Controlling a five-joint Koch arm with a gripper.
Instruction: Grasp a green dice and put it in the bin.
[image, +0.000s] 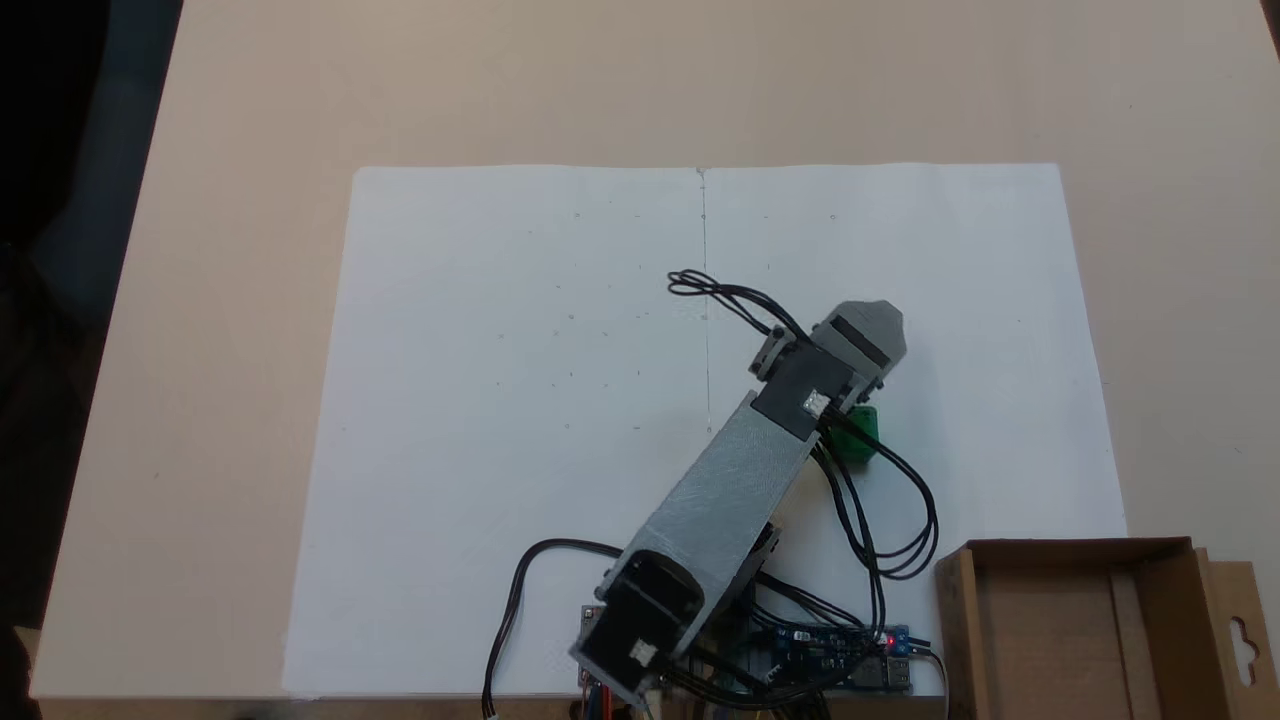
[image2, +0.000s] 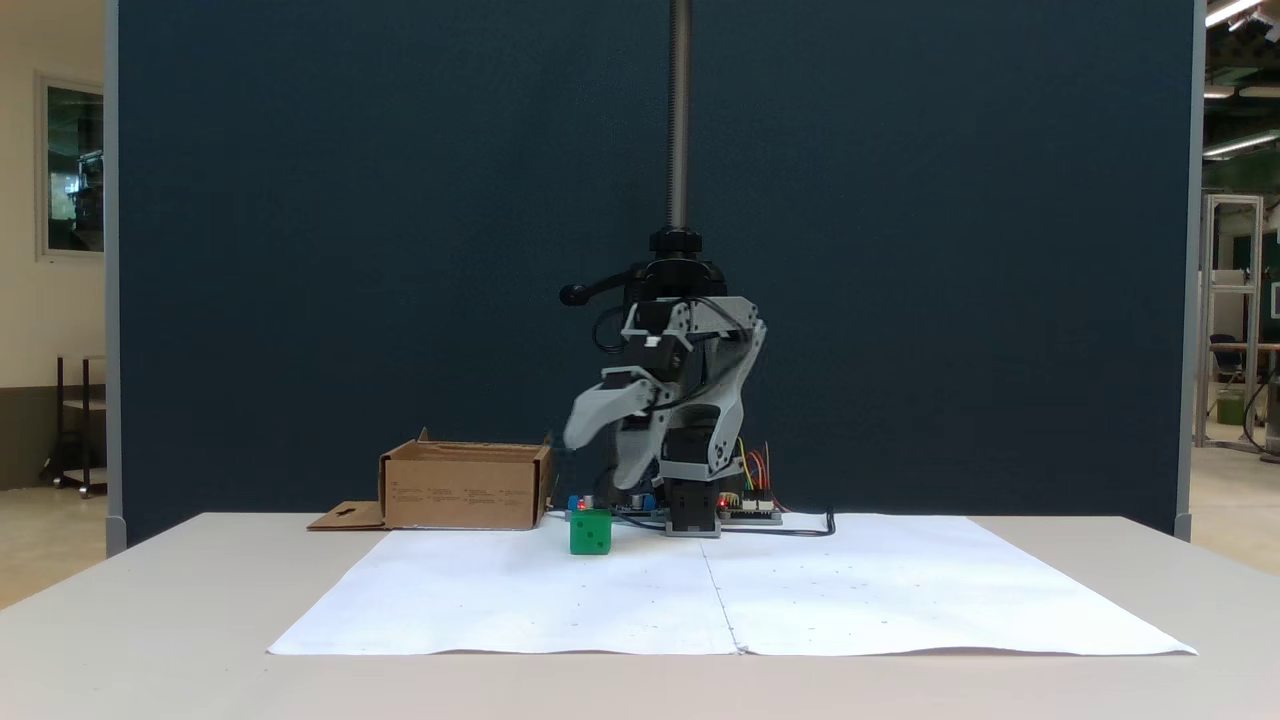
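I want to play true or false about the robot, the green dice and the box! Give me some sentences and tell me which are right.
1. The dice sits on the white paper. True.
2. The dice is inside the box. False: it is out on the paper, apart from the box.
3. The hand is above the dice, with its jaws open. True.
4. The hand is squeezing the dice. False: in the side view the hand is up in the air and the dice is on the paper.
5. The box is blue. False: it is brown cardboard.
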